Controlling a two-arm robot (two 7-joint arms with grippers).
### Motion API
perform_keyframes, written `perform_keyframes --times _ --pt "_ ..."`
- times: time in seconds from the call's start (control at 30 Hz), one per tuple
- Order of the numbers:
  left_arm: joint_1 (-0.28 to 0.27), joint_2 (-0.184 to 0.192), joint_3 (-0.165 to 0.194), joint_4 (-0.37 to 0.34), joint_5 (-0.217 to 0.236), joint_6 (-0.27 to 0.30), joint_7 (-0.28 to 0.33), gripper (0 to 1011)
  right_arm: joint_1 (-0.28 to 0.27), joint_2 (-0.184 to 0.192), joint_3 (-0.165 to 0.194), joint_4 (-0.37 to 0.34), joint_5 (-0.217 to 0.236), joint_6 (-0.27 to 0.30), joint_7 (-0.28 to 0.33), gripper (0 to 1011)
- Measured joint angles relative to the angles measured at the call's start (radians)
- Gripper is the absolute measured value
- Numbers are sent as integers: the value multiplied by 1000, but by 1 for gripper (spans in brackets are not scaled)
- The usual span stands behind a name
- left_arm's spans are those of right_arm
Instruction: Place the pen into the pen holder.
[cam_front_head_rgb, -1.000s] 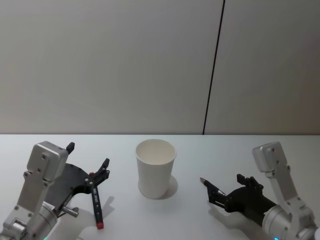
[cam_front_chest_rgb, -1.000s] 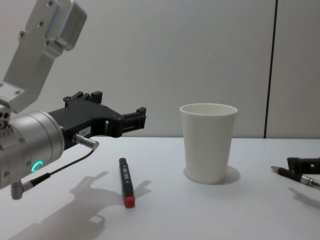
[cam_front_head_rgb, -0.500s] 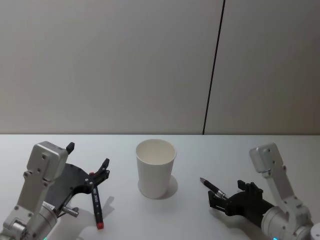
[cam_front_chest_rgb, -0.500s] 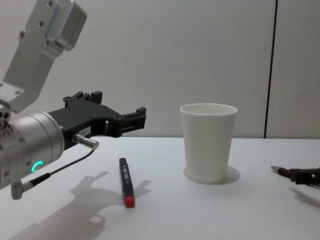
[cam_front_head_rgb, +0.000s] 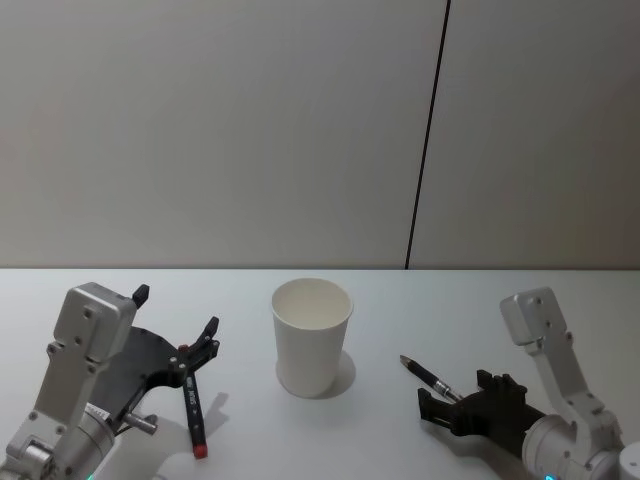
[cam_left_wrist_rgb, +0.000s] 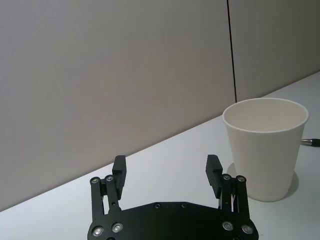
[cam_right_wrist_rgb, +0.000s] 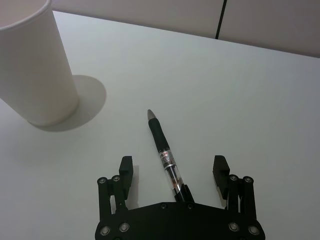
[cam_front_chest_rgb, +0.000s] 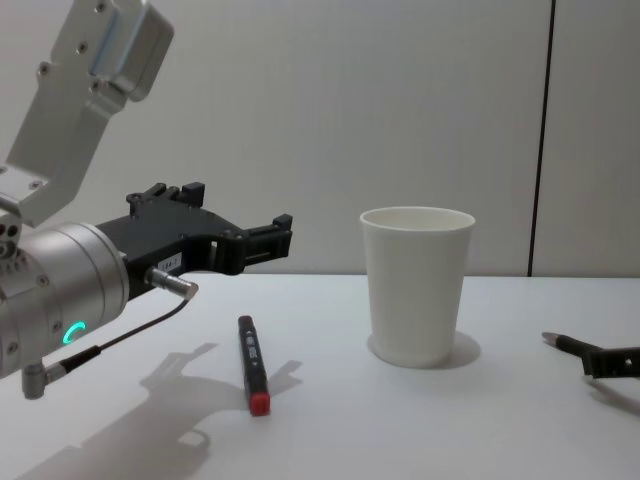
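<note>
The pen holder, a white paper cup (cam_front_head_rgb: 312, 335) (cam_front_chest_rgb: 415, 290) (cam_left_wrist_rgb: 265, 140) (cam_right_wrist_rgb: 35, 65), stands upright mid-table. To its right a black pen with a clear barrel (cam_front_head_rgb: 425, 375) (cam_right_wrist_rgb: 162, 145) (cam_front_chest_rgb: 565, 345) lies flat on the table, tip towards the cup. My right gripper (cam_front_head_rgb: 445, 410) (cam_right_wrist_rgb: 172, 165) (cam_front_chest_rgb: 610, 362) sits low over the pen's rear end, open, one finger on each side and neither touching it. At the left my left gripper (cam_front_head_rgb: 177, 310) (cam_left_wrist_rgb: 167, 167) (cam_front_chest_rgb: 280, 235) hovers open and holds nothing.
A black marker with a red cap (cam_front_head_rgb: 192, 405) (cam_front_chest_rgb: 252, 365) lies on the table under the left gripper. The white table (cam_front_head_rgb: 380, 300) runs back to a grey wall with a dark vertical seam (cam_front_head_rgb: 425, 150).
My right gripper has drawn back along the pen towards me and sunk lower, so more of the pen shows. The pen, the cup and the left arm have not moved.
</note>
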Motion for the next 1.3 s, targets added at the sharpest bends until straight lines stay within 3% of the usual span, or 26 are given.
perform_keyframes --times 0.63,0.8,1.3 --pt "0 0 0 0 0 0 0 1002 1 -15 11 3 7 27 -4 1000" --pt "0 0 0 0 0 0 0 1002 1 -16 12 4 8 29 -5 905" --pt "0 0 0 0 0 0 0 1002 1 -18 13 4 9 33 -6 444"
